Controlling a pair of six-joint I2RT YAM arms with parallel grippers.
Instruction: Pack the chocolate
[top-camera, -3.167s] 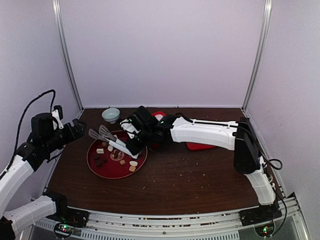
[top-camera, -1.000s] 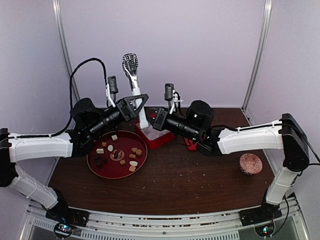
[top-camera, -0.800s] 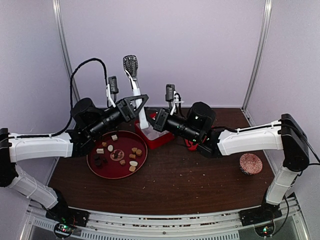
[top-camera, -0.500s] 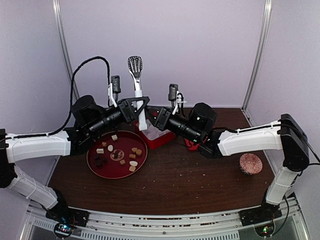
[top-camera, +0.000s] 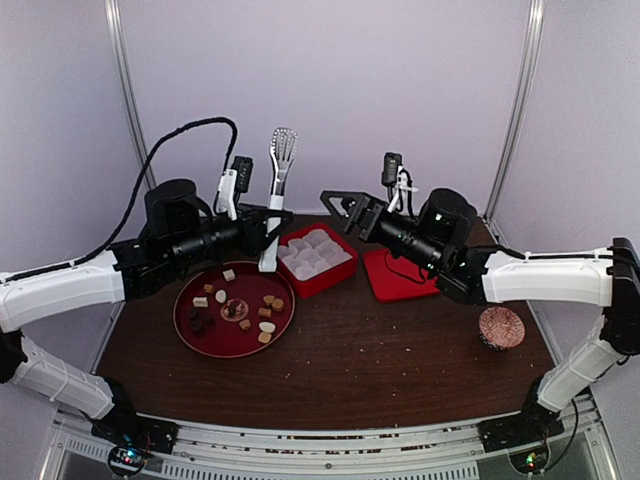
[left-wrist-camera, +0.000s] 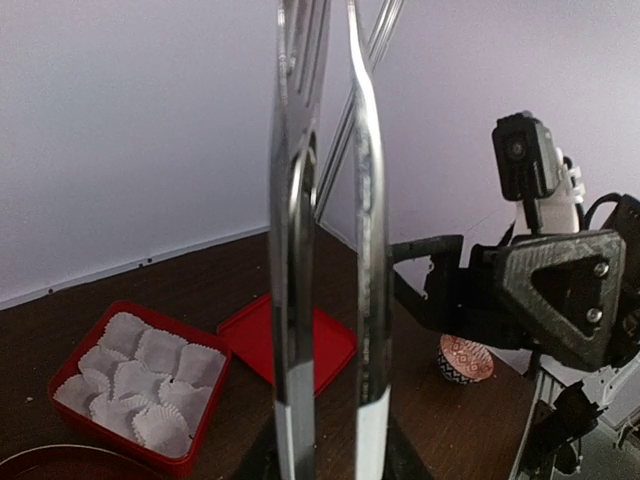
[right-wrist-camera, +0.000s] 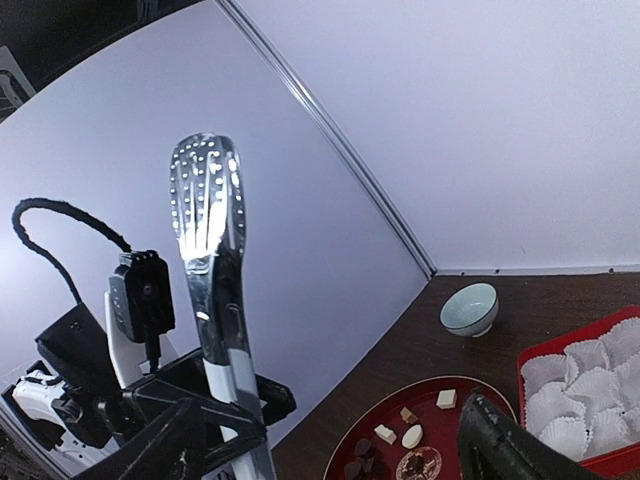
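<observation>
Small brown, tan and cream pieces of chocolate (top-camera: 245, 305) lie scattered on a round red plate (top-camera: 225, 342); the right wrist view shows the chocolate (right-wrist-camera: 400, 435) too. My left gripper (top-camera: 270, 222) is shut on the handle end of the metal tongs (top-camera: 282, 158), which stand upright above the plate's far edge. In the left wrist view the tongs (left-wrist-camera: 300, 250) rise as two close blades. My right gripper (top-camera: 345, 204) hangs open and empty in the air, right of the tongs. A red box (top-camera: 318, 285) lined with white paper cups sits between the arms.
The box's red lid (top-camera: 397, 276) lies flat to the right of the box. A small patterned bowl (top-camera: 501, 327) stands at the right side of the table. A pale bowl (right-wrist-camera: 470, 307) sits near the back left corner. Walls close in the back and both sides.
My right gripper has opened, let go of the tongs and pulled back up and to the right. The left gripper has tightened on the tongs and carried them slightly right.
</observation>
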